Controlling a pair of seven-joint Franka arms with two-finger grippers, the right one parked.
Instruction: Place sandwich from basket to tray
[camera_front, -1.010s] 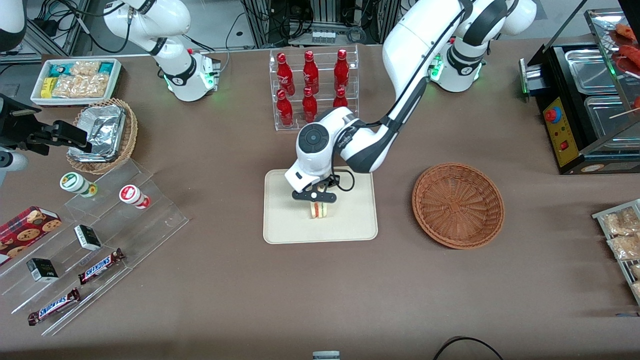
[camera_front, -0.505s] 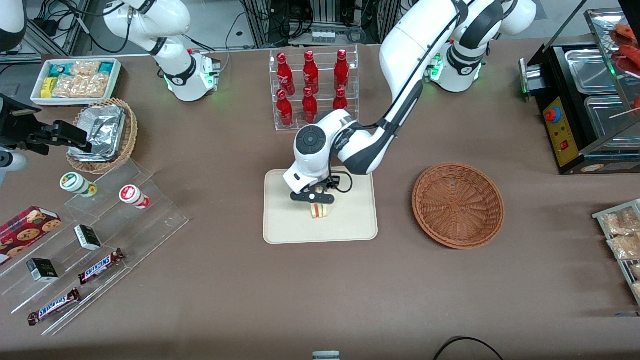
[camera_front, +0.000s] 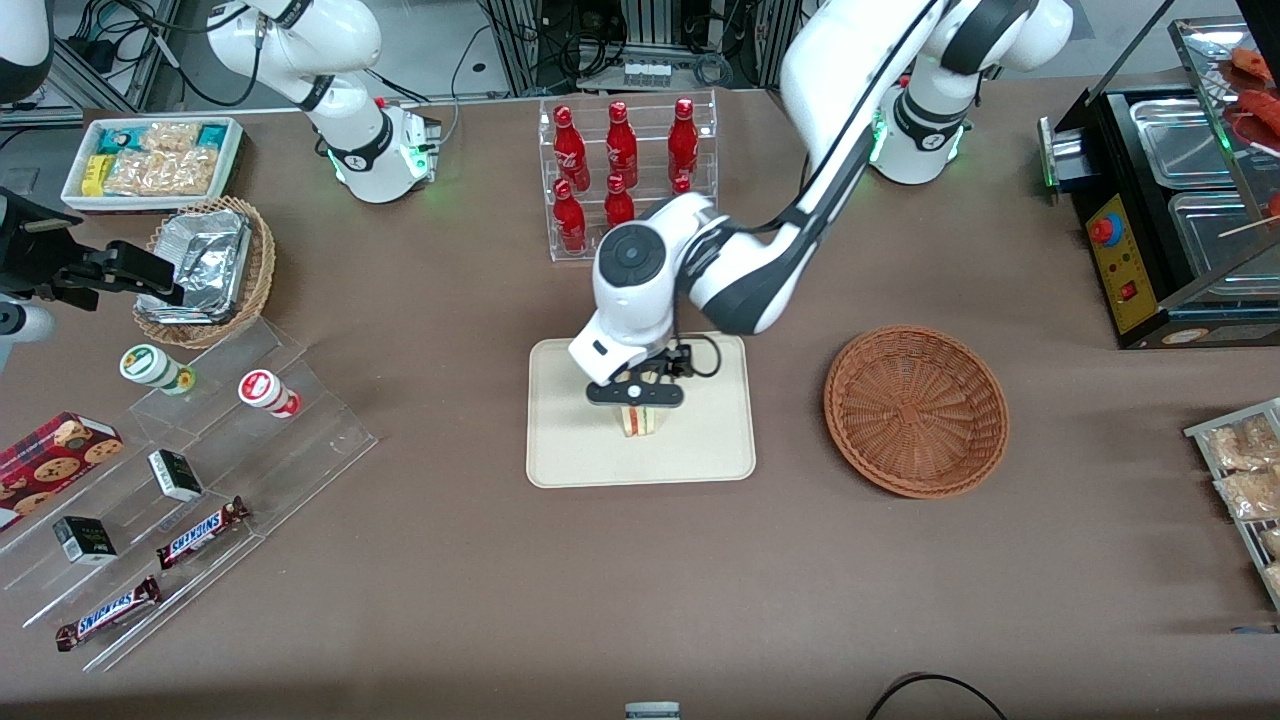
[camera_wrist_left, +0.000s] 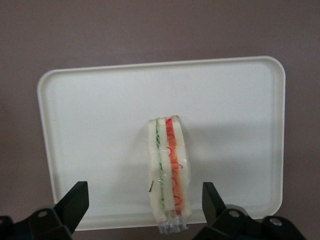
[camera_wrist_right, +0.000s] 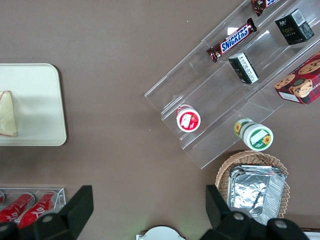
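Now, front view: gripper (camera_front: 636, 395) hovers above sandwich (camera_front: 641, 421), which stands on tray (camera_front: 570, 450); basket (camera_front: 916, 410) empty | left wrist view: fingers (camera_wrist_left: 74, 204) spread apart, clear of sandwich (camera_wrist_left: 168, 167) | judged light, soft, crushable; grip the bread faces gently.

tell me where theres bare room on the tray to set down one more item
The sandwich stands on edge mid-tray, with the open pincer just above it. Bare cream patches lie between the sandwich and each short rim, and along the long rim farther from the bottle rack. It is crowded only around the sandwich.
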